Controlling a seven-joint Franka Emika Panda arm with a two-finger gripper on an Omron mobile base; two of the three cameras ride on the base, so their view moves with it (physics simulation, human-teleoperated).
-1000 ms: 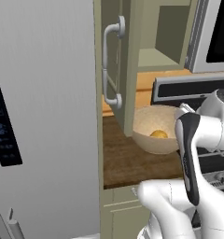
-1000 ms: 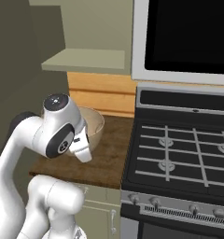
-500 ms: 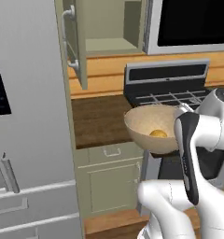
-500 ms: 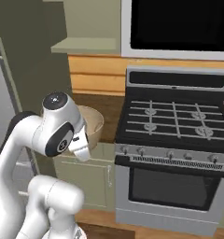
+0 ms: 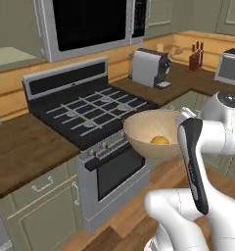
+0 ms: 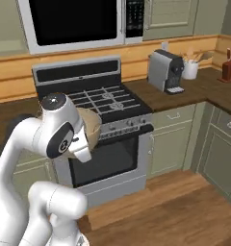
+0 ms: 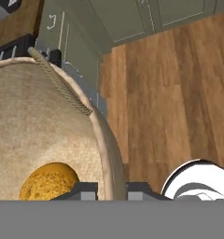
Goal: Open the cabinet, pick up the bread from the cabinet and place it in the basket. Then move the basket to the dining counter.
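Above the wood floor [image 7: 179,93], at about 3 o'clock of the stove [image 5: 85,112], your gripper [image 7: 112,189] is clamped on the rim of the basket [image 5: 153,132], the bread [image 5: 160,140] inside. Since a second ago the base has swung away from the open cabinet and worktop. Judgement: loading is done and the carry to the dining counter is under way.
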